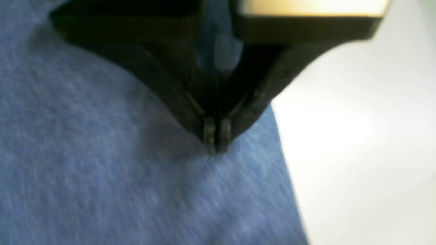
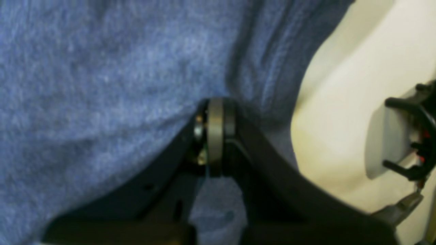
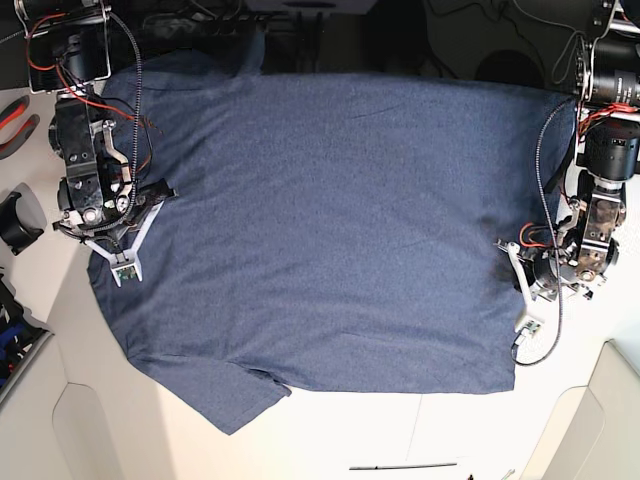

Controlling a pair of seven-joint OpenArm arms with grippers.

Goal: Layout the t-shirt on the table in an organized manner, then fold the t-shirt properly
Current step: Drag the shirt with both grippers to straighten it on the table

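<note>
So the t-shirt point(image 3: 330, 230) lies spread sideways between both arms; the left gripper point(image 1: 217, 144) and right gripper point(image 3: 125, 270) are each clenched at opposite side edges.

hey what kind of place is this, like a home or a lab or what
Most likely a robotics lab bench, not a home. A heathered slate-blue cotton t-shirt lies spread on a broad white table between two black robot arms carrying exposed red and black wiring, with cables and gear along the dark far edge.

T-shirt point(image 3: 330, 230) (spread flat) covers table point(image 3: 400, 440).
</note>
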